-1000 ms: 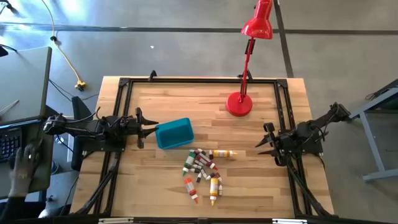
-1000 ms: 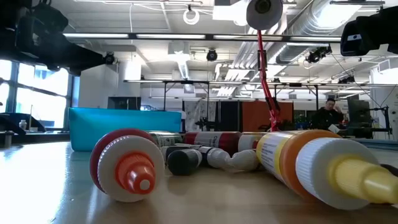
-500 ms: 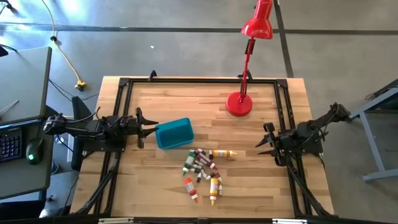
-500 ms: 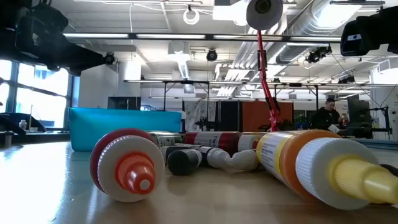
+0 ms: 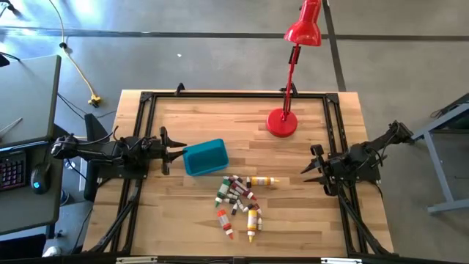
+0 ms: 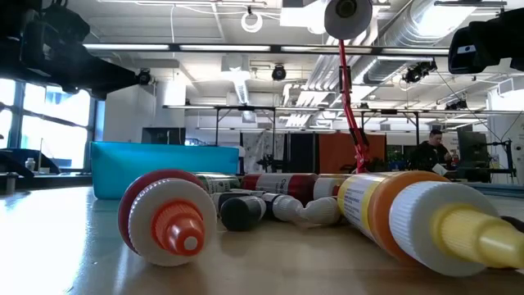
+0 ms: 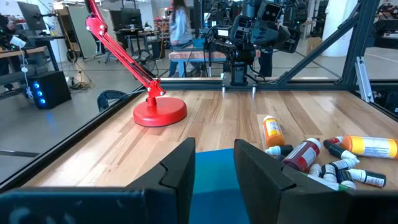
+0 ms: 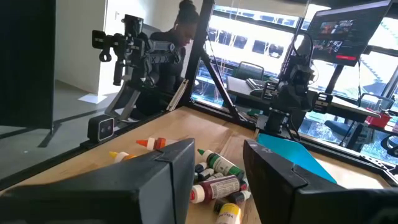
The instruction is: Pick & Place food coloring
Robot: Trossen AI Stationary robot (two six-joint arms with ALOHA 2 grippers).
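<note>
While both arms stay parked, hand left mouse (image 5: 38, 178).

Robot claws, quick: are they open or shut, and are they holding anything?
Left gripper: open, holding nothing, just left of the blue tub.
Right gripper: open, holding nothing, facing the little bottles.

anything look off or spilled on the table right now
No liquid spill or damage shows. The food coloring bottles all lie on their sides in a loose heap beside the blue tub, with a few strays nearer the front edge. The left gripper and right gripper sit open, holding nothing.
</note>
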